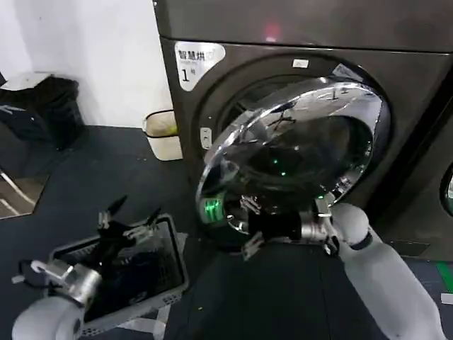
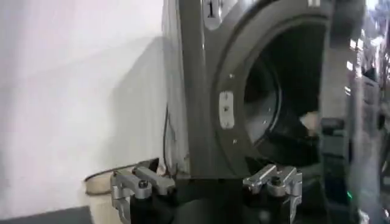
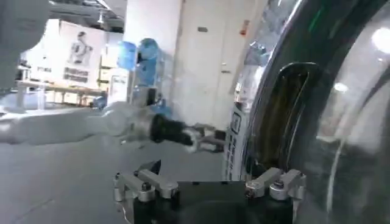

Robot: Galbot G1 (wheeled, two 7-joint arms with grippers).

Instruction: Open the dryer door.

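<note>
1. The dryer door (image 1: 297,152) is seen swung partly open from the drum.
2. The right gripper (image 1: 249,230) is extended to its lower rim; its jaws are open.
3. The left gripper (image 1: 131,216) is held low over a basket (image 1: 170,273), jaws spread.

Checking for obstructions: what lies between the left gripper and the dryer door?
In the head view, only bare dark floor separates the open left gripper, hovering over a grey basket, from the dryer door.

One dryer door (image 1: 297,152), two end effectors, one basket (image 1: 170,273), two bins (image 1: 161,134).
</note>
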